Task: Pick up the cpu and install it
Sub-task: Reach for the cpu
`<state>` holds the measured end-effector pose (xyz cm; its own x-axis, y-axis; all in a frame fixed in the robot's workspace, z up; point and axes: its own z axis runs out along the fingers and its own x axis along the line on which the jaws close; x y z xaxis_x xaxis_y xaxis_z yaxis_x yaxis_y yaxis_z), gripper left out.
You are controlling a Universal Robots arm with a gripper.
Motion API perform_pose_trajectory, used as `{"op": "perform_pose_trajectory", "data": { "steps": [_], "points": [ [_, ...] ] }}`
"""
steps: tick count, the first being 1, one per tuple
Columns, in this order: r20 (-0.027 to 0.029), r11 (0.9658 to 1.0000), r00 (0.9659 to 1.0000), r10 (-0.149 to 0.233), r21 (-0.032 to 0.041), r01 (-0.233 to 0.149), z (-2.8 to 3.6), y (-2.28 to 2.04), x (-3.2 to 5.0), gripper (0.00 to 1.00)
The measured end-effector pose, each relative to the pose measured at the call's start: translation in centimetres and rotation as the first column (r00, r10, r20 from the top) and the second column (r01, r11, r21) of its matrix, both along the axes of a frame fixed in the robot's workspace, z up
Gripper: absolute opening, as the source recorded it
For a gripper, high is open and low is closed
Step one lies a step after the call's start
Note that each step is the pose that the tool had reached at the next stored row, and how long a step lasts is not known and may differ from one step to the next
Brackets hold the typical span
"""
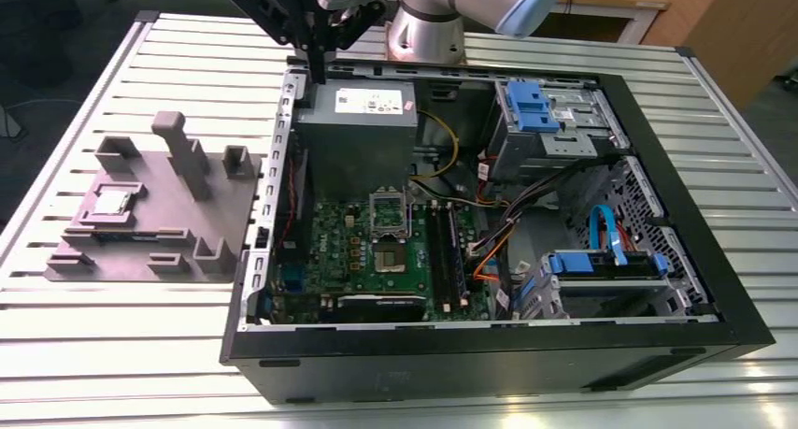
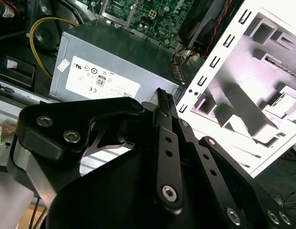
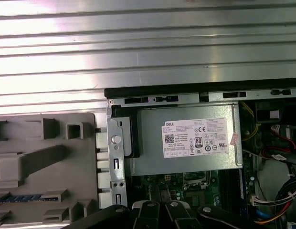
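Sitting in a shallow square recess of the grey moulded plate (image 1: 163,251), the cpu (image 1: 112,202) lies flat, silvery top up, on the exterior view's left. It is outside the PC case (image 1: 499,345) and nothing touches it.

The gripper (image 1: 318,69) hangs well apart from it, above the case's back corner and just over the grey power supply box (image 1: 355,121). In the second wrist view its fingertips (image 2: 163,98) look pressed together w/ nothing between them, so closed & empty by my read.

Step in hand, I'd judge: the reach for the pick, not yet begun in earnest. To do it well:
- the pincer needs to be open before descent, since the chip is thin & sits low in its recess
- the fingers should square to two opposite edges and hold by the rim, no tilt
- approach from straight above; the plate's upright posts (image 1: 185,153) stand near the chip & could snag a finger

Containers:
- the plate recess holds the cpu; other slots look mostly bare, though I can't tell for all of them
- the case, side panel off, holds the motherboard (image 1: 336,251), the power supply, blue drive caddies (image 1: 530,102) & loose cables (image 1: 499,214)
- the socket (image 1: 391,251) on the board shows a dark centre, so prob. vacant

Both stand on the slatted metal table (image 1: 125,354).
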<state>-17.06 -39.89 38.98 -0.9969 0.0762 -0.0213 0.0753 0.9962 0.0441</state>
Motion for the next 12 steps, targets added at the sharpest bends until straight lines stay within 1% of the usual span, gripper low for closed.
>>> {"op": "perform_pose_trajectory", "data": {
  "steps": [12],
  "points": [
    [0.0, 1.0, 1.0, 0.0, 0.0, 0.0, -0.04, 0.0, -0.52, 0.1]
  ]
}}
